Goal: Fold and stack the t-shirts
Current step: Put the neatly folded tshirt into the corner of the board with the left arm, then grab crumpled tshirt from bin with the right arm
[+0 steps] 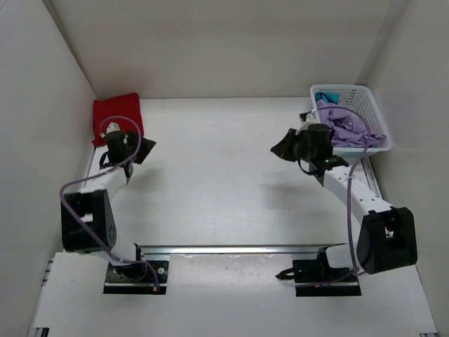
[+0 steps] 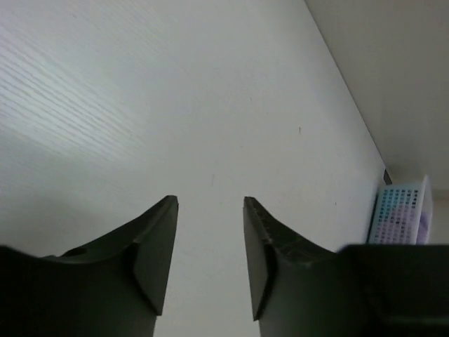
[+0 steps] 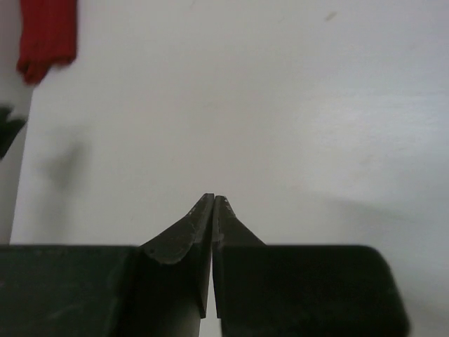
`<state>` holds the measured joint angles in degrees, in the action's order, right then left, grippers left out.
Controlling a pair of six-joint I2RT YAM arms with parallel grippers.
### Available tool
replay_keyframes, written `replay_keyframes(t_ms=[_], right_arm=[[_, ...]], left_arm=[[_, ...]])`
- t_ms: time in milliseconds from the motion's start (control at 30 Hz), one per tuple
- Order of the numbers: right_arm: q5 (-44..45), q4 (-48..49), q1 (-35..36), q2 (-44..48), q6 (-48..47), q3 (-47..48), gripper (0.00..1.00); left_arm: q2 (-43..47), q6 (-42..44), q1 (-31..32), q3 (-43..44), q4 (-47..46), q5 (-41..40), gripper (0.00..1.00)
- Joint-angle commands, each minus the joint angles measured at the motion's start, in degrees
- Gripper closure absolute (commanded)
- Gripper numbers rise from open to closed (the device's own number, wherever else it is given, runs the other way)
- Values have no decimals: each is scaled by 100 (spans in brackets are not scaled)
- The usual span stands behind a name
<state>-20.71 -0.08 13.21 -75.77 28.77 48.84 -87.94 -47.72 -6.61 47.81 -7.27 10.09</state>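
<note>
Red shirt (image 1: 118, 118): lies on the table's far left corner as a compact, roughly square bundle, close to the left wall; from the right wrist camera it is a red patch at the top left edge, well apart from that claw

Left arm: reaches from its base at the near left up towards the red shirt; seen from above, its wrist overlaps the near edge of the bundle, and whether they touch cannot be told

Left claw (image 2: 210, 202): open, its two dark fingers spread with only bare table showing between them; it grips nothing and points across the table towards the right side

Table (image 1: 224, 189): white; the wide middle stretch between the two arms is bare, with a soft shadow under the right arm

Right arm: stretches from its base at the near right up and inward, its wrist just beside the basket's left side

Right claw (image 3: 213, 198): closed, fingertips pressed together with no cloth between them; it hangs over bare table and points left, away from the basket

Basket (image 1: 375, 116): white plastic lattice, standing at the table's far right corner near the right wall; the left wrist camera catches it far off at its right edge

Purple shirt (image 1: 345, 125): crumpled in a heap inside the basket, filling most of it and bulging up at the left rim next to the right wrist

Teal shirt (image 1: 325, 96): only a small piece shows, at the far left corner of the basket, behind the purple shirt
</note>
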Motion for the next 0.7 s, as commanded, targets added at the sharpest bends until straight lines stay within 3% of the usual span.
replay_keyframes(t_ms=[0,100,200,333,400,533,667], right_arm=[[794,-305,-782,-270,-196,817,98],[885,-729,-1634,-867,-258,1634,98],[910,-1072,-2172,-1605,-416,2495,91],[823,-1310,-2340,-2607,-715,3498,63],[875,-1450,-2367,-3004,-811,3902,54],[997,-1714,-2420,-3645,-777,4589,47],[1472,-1926,-2367,-3946,-751,4995,44]], left_arm=[[1100,-159,526,-648,-617,-24,49],[1796,166,1772,-1150,-715,-331,49],[2280,684,3055,-1555,-811,-596,44],[2439,914,4148,-2020,-767,-377,39],[2544,809,4308,-2284,-785,-140,39],[3062,800,4606,-2934,-830,-68,38],[3695,668,4389,-3391,-741,72,37]])
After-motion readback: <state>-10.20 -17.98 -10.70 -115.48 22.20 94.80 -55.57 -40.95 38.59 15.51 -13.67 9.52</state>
